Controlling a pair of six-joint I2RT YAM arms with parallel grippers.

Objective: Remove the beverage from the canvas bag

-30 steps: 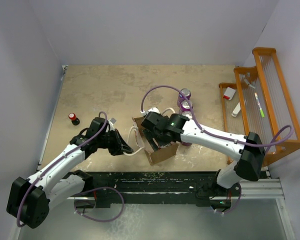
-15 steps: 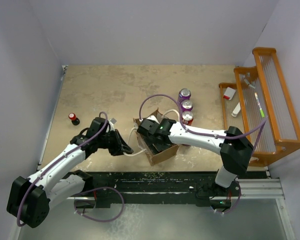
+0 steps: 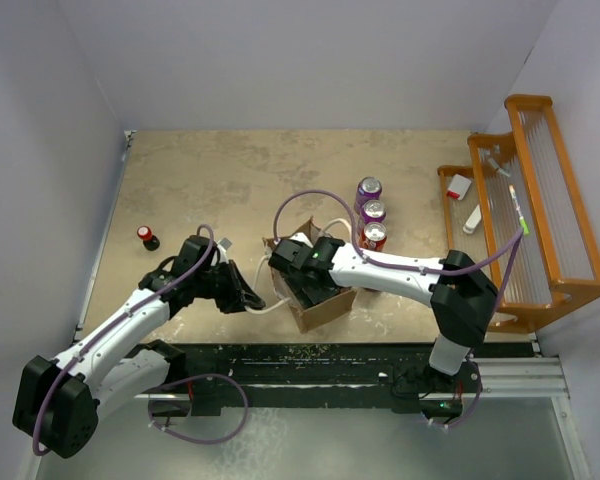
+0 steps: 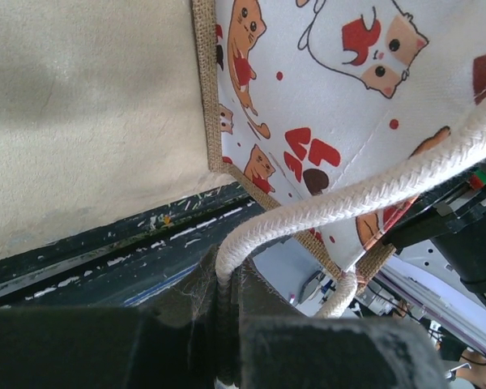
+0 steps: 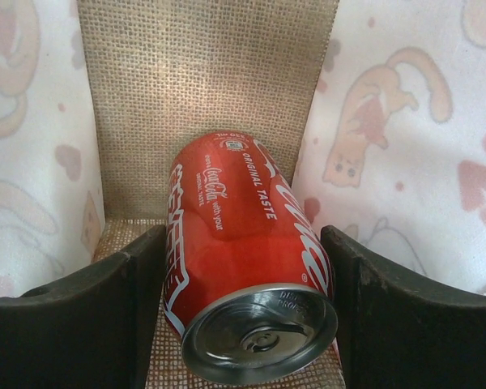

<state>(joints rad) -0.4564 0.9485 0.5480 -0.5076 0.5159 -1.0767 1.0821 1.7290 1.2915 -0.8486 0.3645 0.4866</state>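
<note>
The canvas bag (image 3: 322, 308) stands near the table's front edge, its mouth open. My left gripper (image 3: 248, 297) is just left of it, shut on its white rope handle (image 4: 348, 194), which runs down between the fingers (image 4: 227, 300). The cat-print lining (image 4: 324, 81) fills the upper right of the left wrist view. My right gripper (image 3: 305, 278) is inside the bag. In the right wrist view a red Coca-Cola can (image 5: 243, 267) stands upright on the bag's burlap floor, top end towards the camera. The right gripper (image 5: 247, 316) has closed on the can, a finger pressed to each side.
Two purple cans (image 3: 368, 189) (image 3: 373, 211) and a red can (image 3: 374, 236) stand in a row right of the bag. A small dark bottle with a red cap (image 3: 148, 237) stands at the left. An orange wooden rack (image 3: 525, 200) holding small items lines the right wall.
My right gripper has moved down into the bag, its elbow swinging in. The left gripper has kept its hold on the rope handle.
</note>
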